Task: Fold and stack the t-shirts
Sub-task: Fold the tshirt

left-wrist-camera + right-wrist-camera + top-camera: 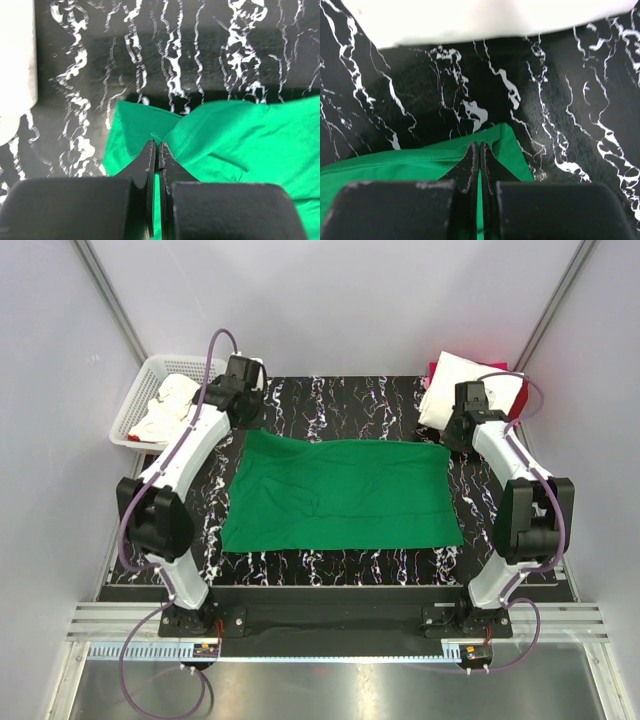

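Note:
The bright green t-shirt (340, 495) is held up by its far edge, with only its near part on the black marbled mat. My left gripper (248, 422) is at its far left corner. In the left wrist view that gripper (156, 146) is shut, pinching the green fabric (225, 135), which bunches into a fold at the tips. My right gripper (455, 437) is at the far right corner. In the right wrist view it (479, 146) is shut on the shirt's corner (420, 160). A folded white t-shirt (455, 375) lies on a red one (521, 392) at the back right.
A white mesh basket (131, 411) holding white cloth (170, 402) stands at the back left, and its edge shows in the left wrist view (15, 65). The white folded shirt (470, 20) lies just beyond the right gripper. Grey walls enclose the black mat (330, 405).

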You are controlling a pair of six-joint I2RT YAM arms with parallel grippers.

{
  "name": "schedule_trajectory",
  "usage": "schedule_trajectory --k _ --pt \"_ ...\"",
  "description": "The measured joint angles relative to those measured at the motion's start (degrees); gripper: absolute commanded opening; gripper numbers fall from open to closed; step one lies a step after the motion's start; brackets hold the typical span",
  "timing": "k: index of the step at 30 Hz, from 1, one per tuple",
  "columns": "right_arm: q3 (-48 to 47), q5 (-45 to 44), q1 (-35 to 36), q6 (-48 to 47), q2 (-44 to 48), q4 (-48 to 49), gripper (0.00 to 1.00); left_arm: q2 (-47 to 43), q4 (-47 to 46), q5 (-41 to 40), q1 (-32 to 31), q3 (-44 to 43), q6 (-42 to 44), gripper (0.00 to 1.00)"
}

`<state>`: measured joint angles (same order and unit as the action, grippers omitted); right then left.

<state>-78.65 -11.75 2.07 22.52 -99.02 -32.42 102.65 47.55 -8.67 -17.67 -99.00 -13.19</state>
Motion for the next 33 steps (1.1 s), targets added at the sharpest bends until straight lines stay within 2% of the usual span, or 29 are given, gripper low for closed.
schedule_trajectory --k 17,28,33 --pt "11.8 0.2 -0.1 2.3 7.4 1.2 0.00 -12.5 -4.4 -1.9 -0.8 22.1 -1.9 0.00" --pt "16.5 -1.1 -0.3 3.4 10.5 1.6 0.00 -15.3 -4.7 -5.5 -2.3 27.7 -4.7 0.00" --pt "18.4 -1.2 -0.3 4.0 10.6 2.5 0.00 -16.4 -3.0 -6.8 -2.5 29.3 -8.7 0.00"
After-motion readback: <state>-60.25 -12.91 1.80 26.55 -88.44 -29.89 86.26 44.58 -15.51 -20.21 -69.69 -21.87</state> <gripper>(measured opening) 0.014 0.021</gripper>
